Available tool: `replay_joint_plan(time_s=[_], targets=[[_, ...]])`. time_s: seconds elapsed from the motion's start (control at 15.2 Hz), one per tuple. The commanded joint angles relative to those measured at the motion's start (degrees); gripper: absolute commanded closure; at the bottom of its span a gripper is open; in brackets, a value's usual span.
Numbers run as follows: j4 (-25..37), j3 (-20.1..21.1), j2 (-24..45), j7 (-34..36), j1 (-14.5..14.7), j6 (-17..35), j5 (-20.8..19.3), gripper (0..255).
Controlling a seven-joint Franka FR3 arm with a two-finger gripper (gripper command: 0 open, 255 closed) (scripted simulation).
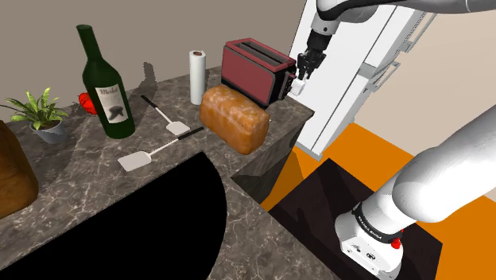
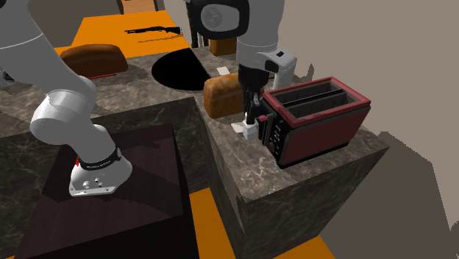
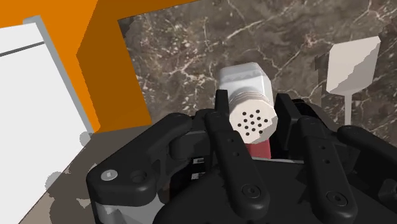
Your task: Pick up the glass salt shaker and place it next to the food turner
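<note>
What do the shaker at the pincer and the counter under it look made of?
The salt shaker has a greyish, shiny body that looks like glass. Its cap is pale beige with round holes, material unclear. The counter looks like dark stone, marble-like, judging by its pale veins.

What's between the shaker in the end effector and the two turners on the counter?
In the shoulder view, the red toaster and the bread loaf stand between the salt shaker and the nearer turner; the second turner lies beyond that.
</note>
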Motion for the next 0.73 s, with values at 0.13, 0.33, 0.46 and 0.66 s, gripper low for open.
replay_joint_plan(time_s=[0.13, 0.33, 0.46, 0.66], targets=[[2.3, 0.1, -0.8, 0.1, 0.0, -3.1, -0.2, 255], [4.3, 0.1, -1.1, 0.2, 0.0, -5.4, -0.2, 255], [5.7, 0.1, -1.2, 0.2, 0.0, -6.9, -0.3, 255], [6.9, 0.8, -0.6, 1.4, 0.6, -7.5, 0.0, 255]])
